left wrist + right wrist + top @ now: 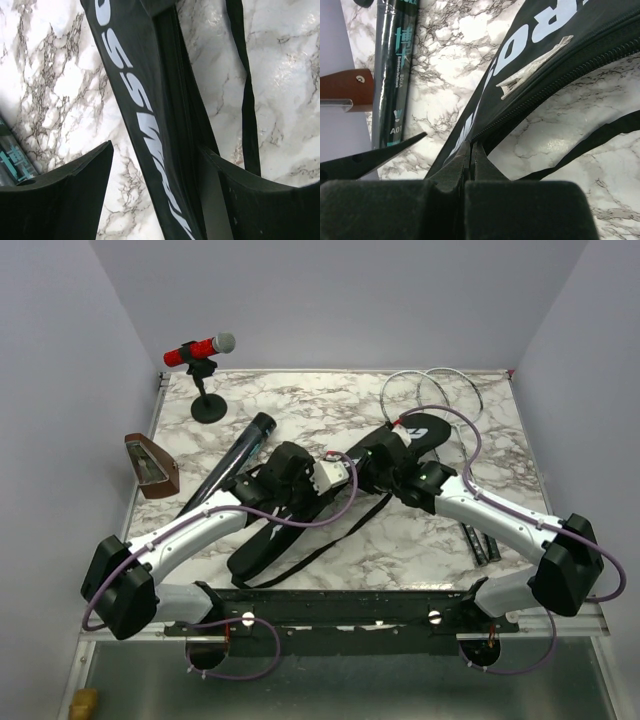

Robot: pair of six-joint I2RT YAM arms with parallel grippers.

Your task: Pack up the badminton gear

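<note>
We fear the bag (545,30) slips: our right hand (470,150) pinches only its edge, our left hand (154,150) straddles it, released.

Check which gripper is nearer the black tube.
Left. The left gripper straddles the bag just beside the black tube; the right gripper pinches the bag's edge farther off.

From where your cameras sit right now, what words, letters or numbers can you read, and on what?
"OSSW": white letters on the black bag, cut off at both ends.
"RO": the same bag in the right wrist view, also cut off.
"A01": on the black tube.
The teal characters and small print on the tube, and the barcode tag on the bag, are too blurred to read.
</note>
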